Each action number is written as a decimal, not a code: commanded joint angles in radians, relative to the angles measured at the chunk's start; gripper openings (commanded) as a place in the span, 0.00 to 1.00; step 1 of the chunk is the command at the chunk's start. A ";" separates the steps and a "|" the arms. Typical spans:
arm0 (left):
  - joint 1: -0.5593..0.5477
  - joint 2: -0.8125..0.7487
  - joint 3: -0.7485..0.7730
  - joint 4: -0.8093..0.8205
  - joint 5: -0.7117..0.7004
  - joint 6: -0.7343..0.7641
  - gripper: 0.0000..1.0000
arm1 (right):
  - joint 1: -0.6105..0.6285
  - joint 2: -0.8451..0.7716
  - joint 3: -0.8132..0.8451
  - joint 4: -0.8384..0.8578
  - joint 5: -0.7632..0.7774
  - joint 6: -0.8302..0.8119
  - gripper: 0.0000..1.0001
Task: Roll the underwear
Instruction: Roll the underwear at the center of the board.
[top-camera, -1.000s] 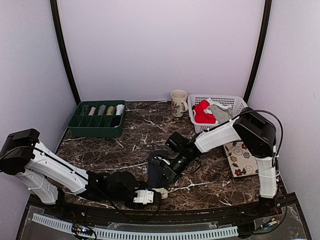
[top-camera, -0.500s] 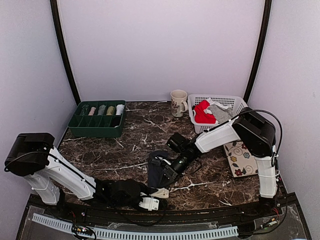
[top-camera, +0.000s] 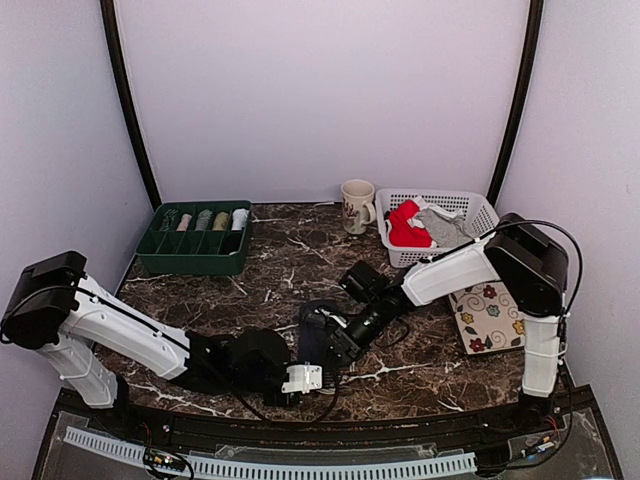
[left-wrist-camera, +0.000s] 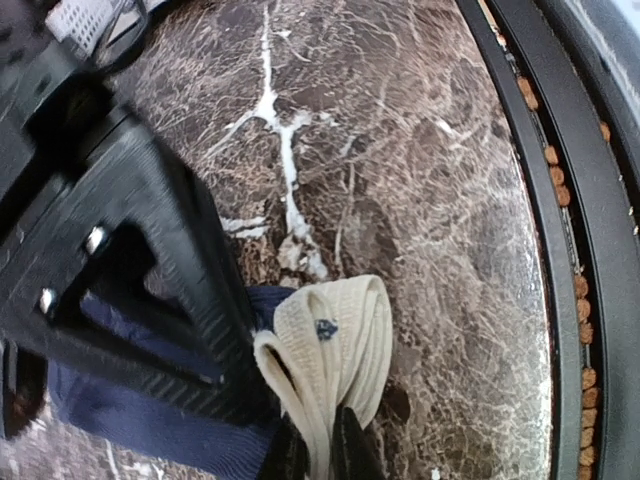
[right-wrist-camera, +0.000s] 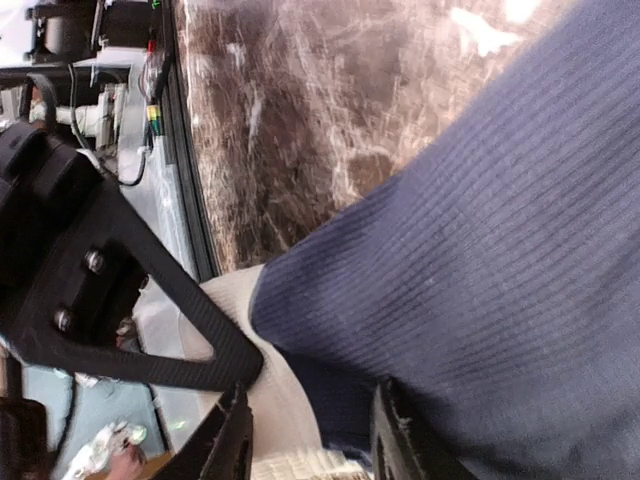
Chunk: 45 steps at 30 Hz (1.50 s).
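Since half a second ago the left gripper (top-camera: 300, 379) has come up from the near edge to meet the right gripper (top-camera: 328, 346) at the dark navy ribbed cloth underwear (top-camera: 316, 322). That garment lies near the front middle of the brown white-veined marble table (top-camera: 280, 265). The crumpled red underwear (top-camera: 403, 228) and grey underwear (top-camera: 440, 225) wait in the white slotted plastic basket (top-camera: 470, 205), back right.

From the left wrist, the left gripper (left-wrist-camera: 318, 452) has its fingers almost together, pinching the cream ribbed waistband (left-wrist-camera: 335, 335), which is folded in soft layers at the edge of the navy cloth.

From the right wrist, the right gripper (right-wrist-camera: 315, 440) stands partly apart with a thick fold of the fine-ribbed navy knit filling the gap, opening to let go of the cloth.

The roll looks barely begun, with only the banded edge gathered. Next, I judge, the left gripper must hold that edge while the right one takes a new grip, since the limp, stretchy knit would slump if both let go
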<state>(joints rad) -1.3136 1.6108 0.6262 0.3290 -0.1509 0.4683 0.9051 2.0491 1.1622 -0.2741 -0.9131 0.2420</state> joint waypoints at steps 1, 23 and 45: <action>0.068 -0.070 0.027 -0.152 0.217 -0.144 0.00 | -0.025 -0.104 -0.091 0.080 0.221 0.045 0.42; 0.442 0.217 0.239 -0.330 1.064 -0.422 0.00 | 0.151 -0.775 -0.652 0.576 0.646 -0.248 0.78; 0.532 0.417 0.377 -0.442 1.211 -0.379 0.00 | 0.276 -0.356 -0.449 0.669 0.692 -0.545 0.68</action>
<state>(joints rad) -0.7876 2.0064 0.9955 -0.0696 1.0775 0.0677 1.1717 1.6459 0.6811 0.3649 -0.2192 -0.2546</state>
